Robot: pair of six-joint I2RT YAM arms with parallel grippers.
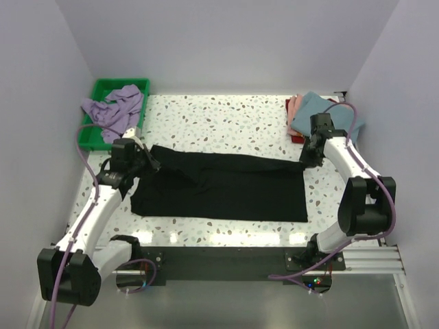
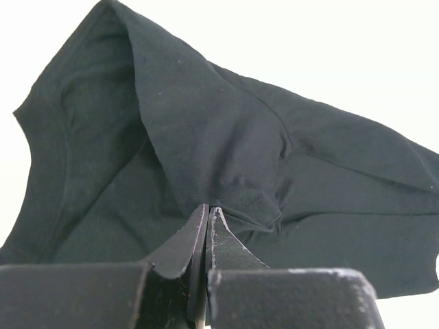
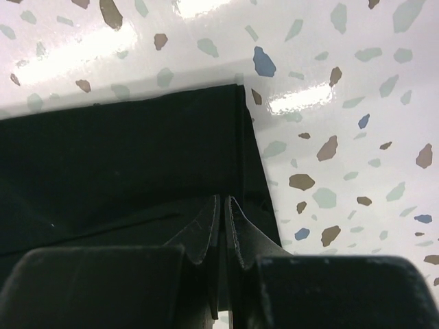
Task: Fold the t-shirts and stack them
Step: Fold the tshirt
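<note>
Plain pale lilac-grey walls (image 1: 226, 41) close the space on three sides. The table (image 1: 226, 123) has a glossy white top flecked with grey, brown and blue chips, and bright patches of reflected light (image 3: 295, 99) lie on it. Along its near edge run a black plate (image 1: 219, 264) and a silver metal rail (image 1: 370, 260), with grey floor (image 1: 240, 308) below

A robotics lab cell: plain lilac-grey walls (image 1: 226, 41) enclose a speckled table (image 1: 226, 120) (aluminium rail (image 1: 374, 259) in front).

Speckled white table (image 1: 226, 120): 1 black t-shirt (image 1: 226, 188) lies spread across centre. Green tray (image 1: 113, 88) at far left. Pile of tees (image 1: 312, 110), teal-blue uppermost, far right.
</note>
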